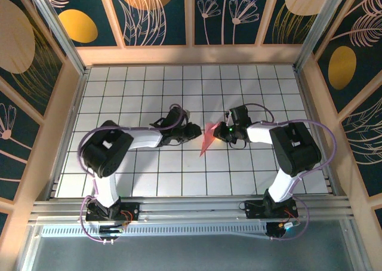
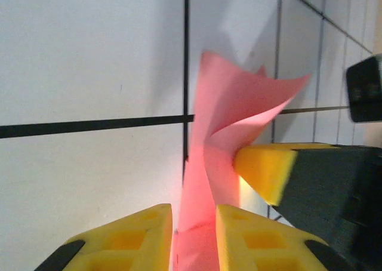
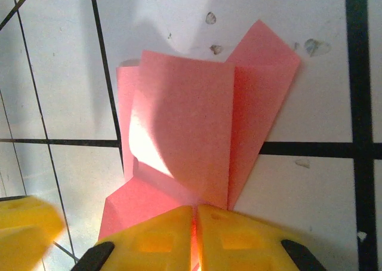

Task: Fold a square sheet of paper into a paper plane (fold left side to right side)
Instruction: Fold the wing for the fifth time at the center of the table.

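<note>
Left hand [image 2: 194, 220] nears and right hand [image 3: 195, 217] clamps the crumpled paper plane [image 3: 185, 122], its gripped edges hidden between fingers

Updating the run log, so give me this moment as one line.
stage: mid-fold | left end effector: empty, moving toward folded salmon-pink paper sheet | right end effector: gripping same sheet

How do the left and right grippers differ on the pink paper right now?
Left gripper: pads show a gap, paper still beyond them. Right gripper: pads pressed together on the paper. Left reaches in from the left, right from the right. Shared: yellow pads, same sheet.
</note>
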`<action>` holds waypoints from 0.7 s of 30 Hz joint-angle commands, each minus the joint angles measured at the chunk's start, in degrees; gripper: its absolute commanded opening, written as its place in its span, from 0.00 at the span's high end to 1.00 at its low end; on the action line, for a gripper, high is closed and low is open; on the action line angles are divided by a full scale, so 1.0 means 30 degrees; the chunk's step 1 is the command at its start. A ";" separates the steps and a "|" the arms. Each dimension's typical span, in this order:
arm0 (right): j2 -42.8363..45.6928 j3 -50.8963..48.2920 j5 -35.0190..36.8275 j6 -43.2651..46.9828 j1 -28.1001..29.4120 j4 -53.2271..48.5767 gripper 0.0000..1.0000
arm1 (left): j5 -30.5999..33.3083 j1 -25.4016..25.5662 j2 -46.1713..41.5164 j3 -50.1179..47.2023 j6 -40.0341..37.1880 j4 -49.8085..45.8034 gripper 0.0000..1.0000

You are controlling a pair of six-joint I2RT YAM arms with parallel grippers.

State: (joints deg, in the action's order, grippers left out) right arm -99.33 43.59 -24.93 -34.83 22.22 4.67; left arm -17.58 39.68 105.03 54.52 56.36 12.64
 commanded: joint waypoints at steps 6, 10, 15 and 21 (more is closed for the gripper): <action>-0.1065 -0.0645 0.0956 0.0454 -0.0071 -0.1882 0.90 | -0.2438 0.0011 -0.3099 0.0069 -0.1686 -0.3128 0.85; -0.1087 -0.0593 0.0981 0.0535 -0.0069 -0.2016 0.92 | -0.4084 0.0674 -0.2407 0.0299 -0.1286 -0.2911 0.92; -0.1117 -0.0488 0.1073 0.0623 -0.0066 -0.2222 0.92 | -0.4614 0.1126 -0.0571 0.1363 -0.1372 -0.2897 0.95; -0.1065 -0.0352 0.1179 0.0741 -0.0052 -0.2457 0.93 | -0.4847 0.1157 0.0717 0.1981 -0.1597 -0.3013 0.95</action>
State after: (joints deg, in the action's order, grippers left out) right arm -99.44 43.68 -25.12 -34.35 22.06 4.47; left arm -30.11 43.20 105.75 58.52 52.51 5.21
